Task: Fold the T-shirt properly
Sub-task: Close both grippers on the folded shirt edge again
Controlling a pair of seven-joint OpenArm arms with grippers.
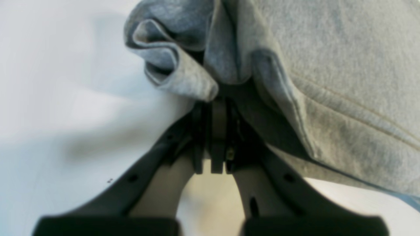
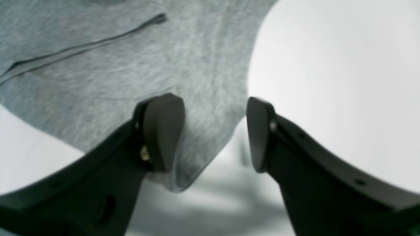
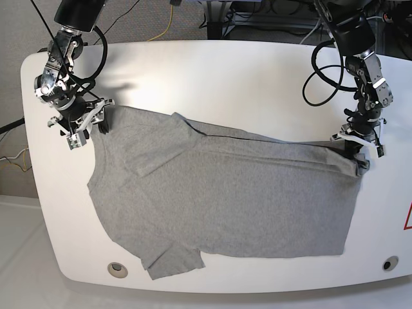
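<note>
the t-shirt [image 3: 225, 193], soft heather-grey knit, lies spread across the white table [image 3: 212, 71], one short sleeve poking toward the near edge. at the shirt's far corner on the base view's right, the left gripper [image 1: 218, 98] is pinched tight on a bunched, rolled fold of the hem. at the opposite far corner, the right gripper [image 2: 215, 134] stands spread wide, one dark rounded pad over the cloth, the other over bare table.

T-shirt [image 3: 225, 193] spread flat on white table [image 3: 257, 77].
</note>
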